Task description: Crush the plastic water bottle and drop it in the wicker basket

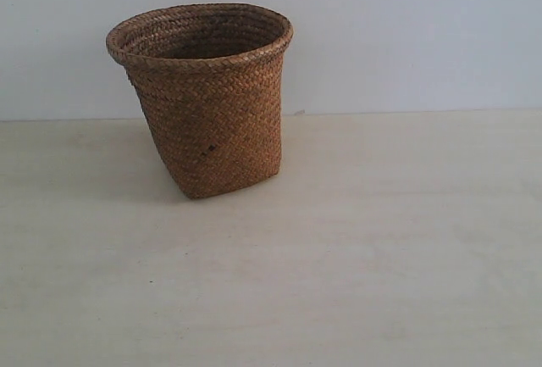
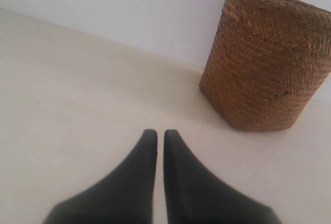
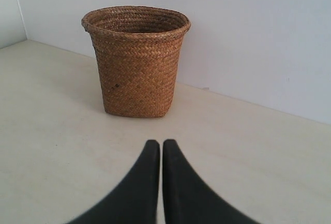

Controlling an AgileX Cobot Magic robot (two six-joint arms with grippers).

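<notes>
The left gripper (image 2: 160, 133) is seen drawn together, with only a thin slit left between its black fingers (image 2: 129, 182), and nothing is clamped in it. The right gripper (image 3: 161, 143) is held the same way. Both are poised over the pale bench (image 1: 381, 257). The wicker basket (image 1: 207, 121) is set upright on the bench, well apart from both grippers, close to the white wall (image 1: 406, 28), its mouth open upward.

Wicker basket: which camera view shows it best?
Exterior view: the wicker basket shows whole, rim opening and base clear. Right wrist view nearly matches it; left wrist view crops one side and hides the opening.
</notes>
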